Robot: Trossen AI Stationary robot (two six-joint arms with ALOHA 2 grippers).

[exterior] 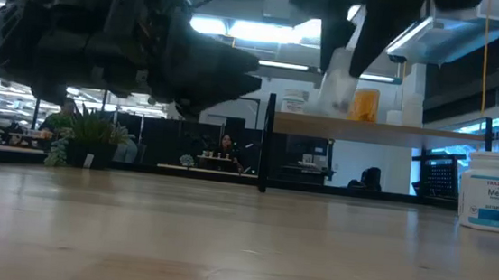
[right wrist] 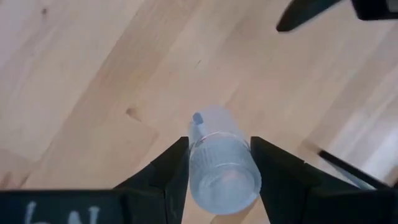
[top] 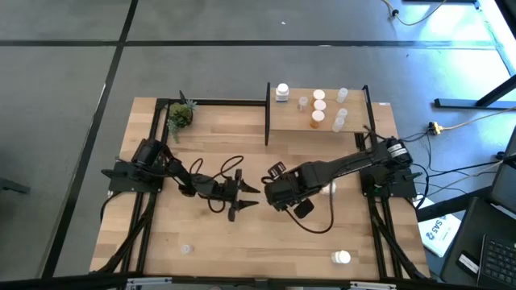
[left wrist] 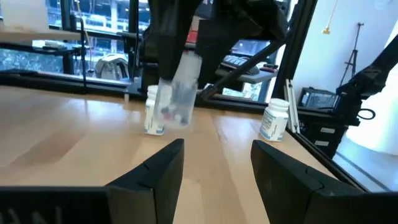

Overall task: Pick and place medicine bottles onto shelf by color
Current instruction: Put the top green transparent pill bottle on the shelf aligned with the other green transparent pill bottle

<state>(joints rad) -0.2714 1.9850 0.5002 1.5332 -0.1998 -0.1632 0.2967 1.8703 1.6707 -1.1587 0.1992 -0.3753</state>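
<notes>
My right tool [right wrist: 219,163] is gripping a clear bottle [right wrist: 222,167] above the bench [right wrist: 81,74]; both wrist views and the low view show that, overhead it's hidden. My left tool [left wrist: 214,163] is hanging mid-bench, fingers apart, probably empty. The shelf [top: 322,125] is carrying several bottles.

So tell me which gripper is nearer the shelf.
Right. The right gripper, shut on a clear bottle, sits mid-table just below the shelf; the left gripper, open, is farther toward the table's left.
</notes>
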